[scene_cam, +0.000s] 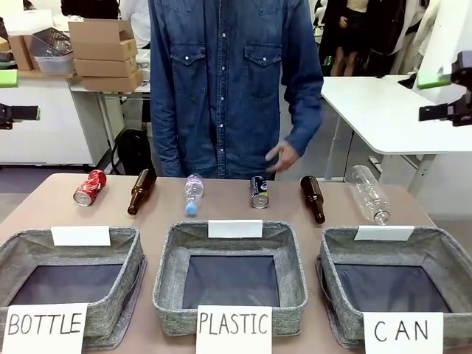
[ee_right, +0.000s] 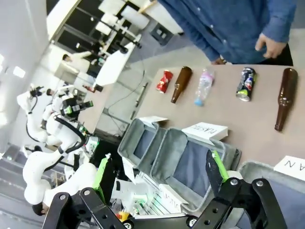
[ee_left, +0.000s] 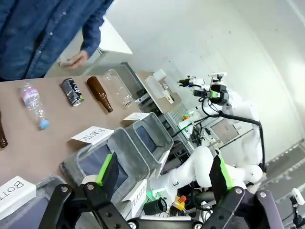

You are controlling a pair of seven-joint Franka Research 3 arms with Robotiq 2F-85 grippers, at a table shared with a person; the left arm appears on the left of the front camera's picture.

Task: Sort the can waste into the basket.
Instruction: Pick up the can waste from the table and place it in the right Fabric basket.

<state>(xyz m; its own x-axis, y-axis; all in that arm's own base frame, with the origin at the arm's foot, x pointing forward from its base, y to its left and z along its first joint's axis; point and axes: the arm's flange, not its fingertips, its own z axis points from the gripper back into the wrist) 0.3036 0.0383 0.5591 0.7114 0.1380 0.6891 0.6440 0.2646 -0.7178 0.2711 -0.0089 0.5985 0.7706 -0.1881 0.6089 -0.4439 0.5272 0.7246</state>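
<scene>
Red crushed metal can (scene_cam: 89,187) lies at row's left end, dark blue-black printed can (scene_cam: 259,192) mid-row. Both sit among bottles (scene_cam: 141,191), spread for easy picking. Grey fabric basket signed "CAN" (scene_cam: 335,243) waits near right, empty. Left gripper (ee_left: 163,167) and right gripper (ee_right: 158,164) both wide, holding nothing.

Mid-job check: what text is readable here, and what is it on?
"BOTTLE": left sign, on left basket
"PLASTIC": middle sign, on middle basket
"CAN": right sign, on right basket
Print on dark can, red can: too small to read.
White tags: same words as the signs.
</scene>
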